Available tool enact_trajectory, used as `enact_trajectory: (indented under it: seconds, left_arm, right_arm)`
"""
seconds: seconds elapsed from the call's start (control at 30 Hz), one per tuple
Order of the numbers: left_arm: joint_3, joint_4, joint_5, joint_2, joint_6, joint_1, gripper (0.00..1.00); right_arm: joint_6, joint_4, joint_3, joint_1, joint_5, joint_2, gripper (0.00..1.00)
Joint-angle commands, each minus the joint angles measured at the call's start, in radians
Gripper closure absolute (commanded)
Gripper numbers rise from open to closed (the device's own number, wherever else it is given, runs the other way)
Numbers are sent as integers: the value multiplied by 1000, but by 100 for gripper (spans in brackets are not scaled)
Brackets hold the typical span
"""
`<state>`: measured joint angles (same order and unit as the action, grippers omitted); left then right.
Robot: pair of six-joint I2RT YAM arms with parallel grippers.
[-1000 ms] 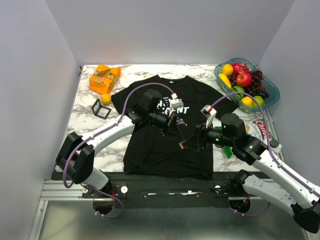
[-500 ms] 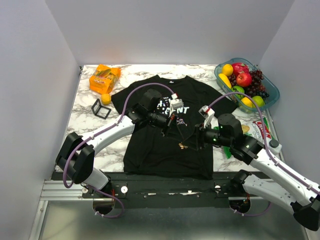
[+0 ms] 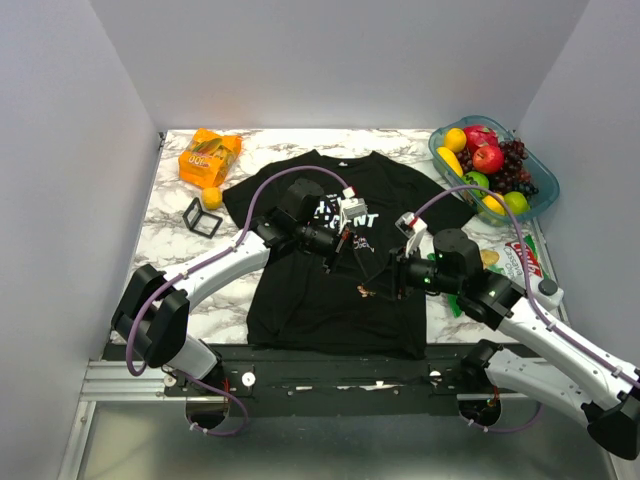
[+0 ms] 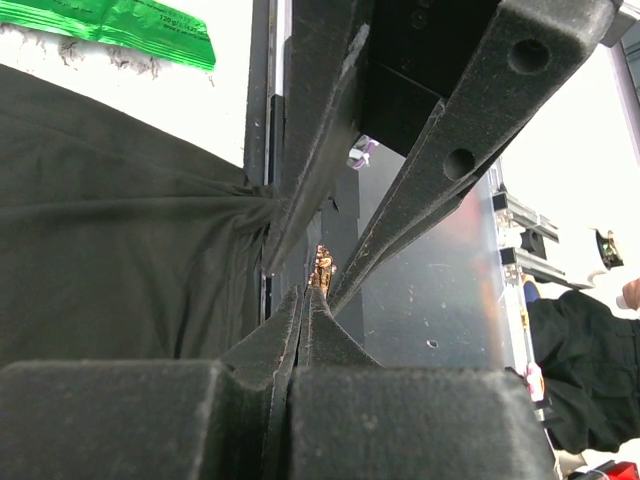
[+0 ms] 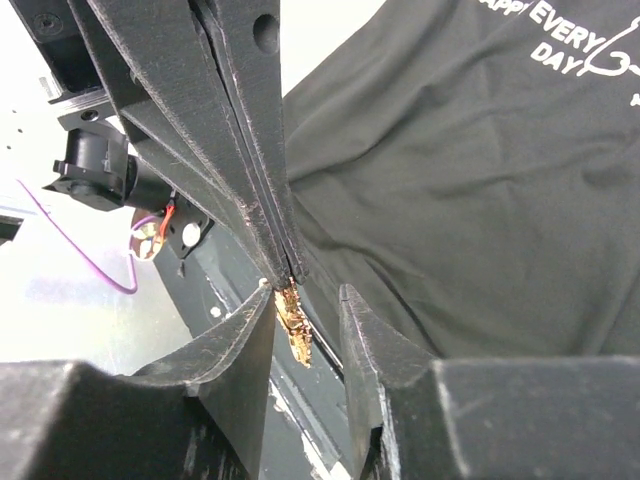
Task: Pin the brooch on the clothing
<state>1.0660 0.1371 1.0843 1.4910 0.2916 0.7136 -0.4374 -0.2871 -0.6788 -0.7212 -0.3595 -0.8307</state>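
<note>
The step in hand appears to be a two-handed hold of the small gold-brown metal brooch (image 5: 295, 325) over the black T-shirt with white lettering (image 5: 480, 180). The left gripper (image 4: 308, 305) is clamped tight, the brooch apparently pinched at its very tip. The right gripper (image 5: 305, 298) stands parted, the brooch between its fingers, touching neither. Next it needs to pinch the free end squarely.
</note>
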Motion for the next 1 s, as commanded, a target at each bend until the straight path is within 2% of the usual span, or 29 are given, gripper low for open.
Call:
enact_trajectory:
  seconds: [0.0, 0.27, 0.37, 0.47, 0.5, 0.6, 0.63, 0.77, 0.97]
  left_arm:
    - [25, -10, 14, -2, 0, 7, 100]
    - [34, 30, -26, 5, -29, 9, 100]
    - [45, 65, -46, 8, -57, 9, 100]
    - [48, 73, -50, 9, -60, 9, 100]
    - [48, 76, -57, 9, -63, 7, 100]
    - [60, 113, -73, 2, -94, 12, 100]
    - [60, 117, -80, -1, -97, 15, 100]
    - [54, 107, -49, -31, -103, 27, 100]
    - [51, 96, -23, -51, -103, 43, 100]
  right_arm:
    - [9, 6, 22, -11, 57, -16, 62]
    - [20, -24, 12, -12, 71, -13, 62]
    - [20, -56, -10, -12, 74, 24, 59]
    - [19, -101, -37, -12, 93, 54, 47]
    - [17, -121, -47, -12, 106, 76, 39]
    - [6, -159, -82, -11, 145, 108, 24]
    - [8, -168, -91, -12, 151, 111, 23]
    - [12, -202, -131, -11, 183, 102, 22]
    - [40, -207, -133, -11, 139, 68, 34]
